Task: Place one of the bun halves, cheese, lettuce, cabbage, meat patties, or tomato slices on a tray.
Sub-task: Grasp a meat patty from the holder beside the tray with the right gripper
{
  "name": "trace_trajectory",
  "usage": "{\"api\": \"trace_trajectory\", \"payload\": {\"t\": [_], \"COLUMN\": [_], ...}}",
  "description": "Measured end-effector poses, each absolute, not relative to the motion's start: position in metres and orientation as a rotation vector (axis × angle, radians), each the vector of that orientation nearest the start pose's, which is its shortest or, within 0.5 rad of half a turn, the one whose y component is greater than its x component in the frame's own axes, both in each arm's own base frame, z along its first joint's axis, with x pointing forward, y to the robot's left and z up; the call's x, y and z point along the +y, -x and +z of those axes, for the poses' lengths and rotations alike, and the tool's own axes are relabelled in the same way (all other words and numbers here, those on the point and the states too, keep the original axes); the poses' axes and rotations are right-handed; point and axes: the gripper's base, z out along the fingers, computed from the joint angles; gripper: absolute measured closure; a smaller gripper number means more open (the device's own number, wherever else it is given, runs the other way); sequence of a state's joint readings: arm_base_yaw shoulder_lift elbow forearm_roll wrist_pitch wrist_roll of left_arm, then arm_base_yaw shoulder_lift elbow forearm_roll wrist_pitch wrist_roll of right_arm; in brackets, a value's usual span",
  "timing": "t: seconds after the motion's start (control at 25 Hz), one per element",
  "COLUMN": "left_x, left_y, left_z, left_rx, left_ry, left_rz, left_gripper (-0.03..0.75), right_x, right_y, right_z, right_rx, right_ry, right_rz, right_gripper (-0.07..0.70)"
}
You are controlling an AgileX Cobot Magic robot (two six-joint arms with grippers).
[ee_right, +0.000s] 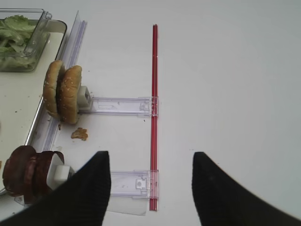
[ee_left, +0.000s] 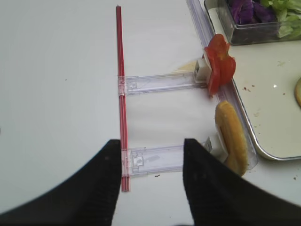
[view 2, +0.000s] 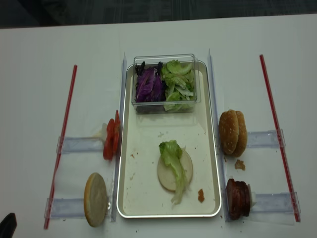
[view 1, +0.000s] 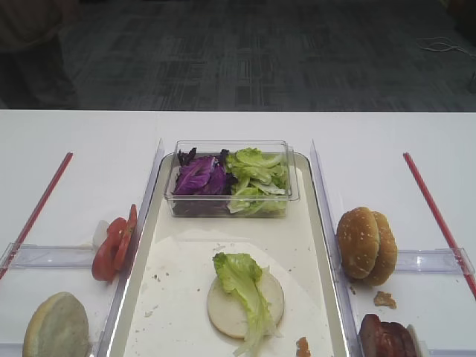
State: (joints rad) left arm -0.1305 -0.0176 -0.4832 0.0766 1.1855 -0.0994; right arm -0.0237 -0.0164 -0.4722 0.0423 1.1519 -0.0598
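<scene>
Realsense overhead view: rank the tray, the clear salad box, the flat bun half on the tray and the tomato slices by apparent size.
1. Tray
2. Clear box
3. Flat bun half
4. Tomato slices, standing on edge, so they show least

Lab-like test room, white table point(view 1: 82, 141), grey carpet tiles point(view 1: 245, 59), red marker strips point(view 2: 62, 144)

The tray point(view 2: 130, 196) has bare liner at lower left and a bare band across its middle. A clear plastic box point(view 2: 165, 106) fills its upper end. At lower centre a pale bun half point(view 2: 167, 173) under a lettuce leaf point(view 2: 174, 158) blocks the way. Along the right rim stand sesame bun halves point(view 2: 233, 132) and meat patties point(view 2: 238, 199); along the left rim, tomato slices point(view 2: 111, 139) and another bun half point(view 2: 95, 199).
</scene>
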Motion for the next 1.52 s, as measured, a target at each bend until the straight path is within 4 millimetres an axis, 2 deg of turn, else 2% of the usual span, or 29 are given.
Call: {"api": "trace_trajectory", "payload": {"t": [0.2,0.48,0.72,1.04,1.32,1.52], "left_x": [0.008,0.008,0.008,0.008,0.008,0.008], "left_y": [0.011,0.011,0.011,0.011,0.011,0.011], "left_z": [0.263,0.263,0.263,0.263,0.263,0.263], "left_rx": [2.166,2.166,2.166,2.166,2.166,2.166], "left_ry": [-0.024,-0.024,-0.024,-0.024,-0.024,-0.024], "left_rz": [-0.039,-0.039,-0.039,-0.039,-0.039,-0.039], "left_gripper": [0.419,0.419,0.419,0.419,0.42,0.419], "right_x": [0.004,0.004,0.007,0.008,0.009,0.009], "right_y": [0.007,-0.005,-0.027,-0.064,-0.09,-0.099], "right_z": [0.262,0.268,0.281,0.302,0.3,0.295], "right_rx": [2.167,2.328,2.487,2.606,2.709,2.755], "right_ry": [0.03,-0.024,-0.064,-0.142,-0.172,-0.181], "right_rz": [0.011,0.045,0.121,0.169,0.203,0.209], "right_gripper": [0.215,0.211,0.211,0.211,0.211,0.211]}}
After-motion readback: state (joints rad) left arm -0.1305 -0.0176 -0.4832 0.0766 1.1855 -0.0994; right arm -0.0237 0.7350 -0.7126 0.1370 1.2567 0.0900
